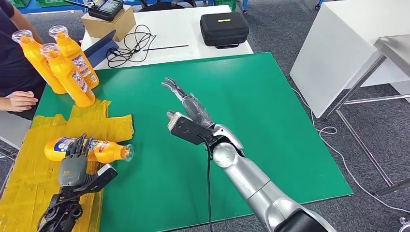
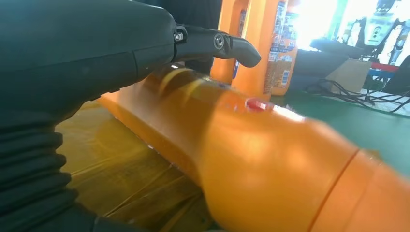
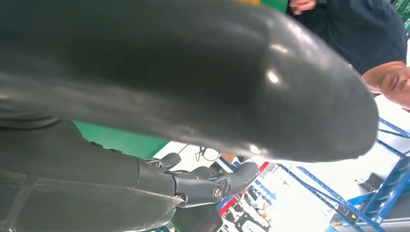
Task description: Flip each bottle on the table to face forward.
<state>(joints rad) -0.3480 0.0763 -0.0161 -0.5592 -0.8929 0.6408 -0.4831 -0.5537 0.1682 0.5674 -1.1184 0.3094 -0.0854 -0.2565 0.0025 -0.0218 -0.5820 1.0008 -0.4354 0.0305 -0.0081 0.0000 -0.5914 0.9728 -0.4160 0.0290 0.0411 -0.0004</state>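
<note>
Green-topped bench [image 1: 251, 111], near-left corner: one lying bottle under the left robot hand.

Orange plastic bottle with printed label and clear cap [image 1: 104, 150] lies on crumpled yellow sheeting [image 1: 29, 164], long axis left to right, cap pointing right toward bench centre. Left robot hand [image 1: 73, 157] is held over its label end, dark fingers open above the body, not gripping it. Right robot hand [image 1: 186, 106] is well apart at mid-bench, fingers loosely extended, holding nothing. Three upright orange bottles [image 1: 65, 67] stand far left.
</note>
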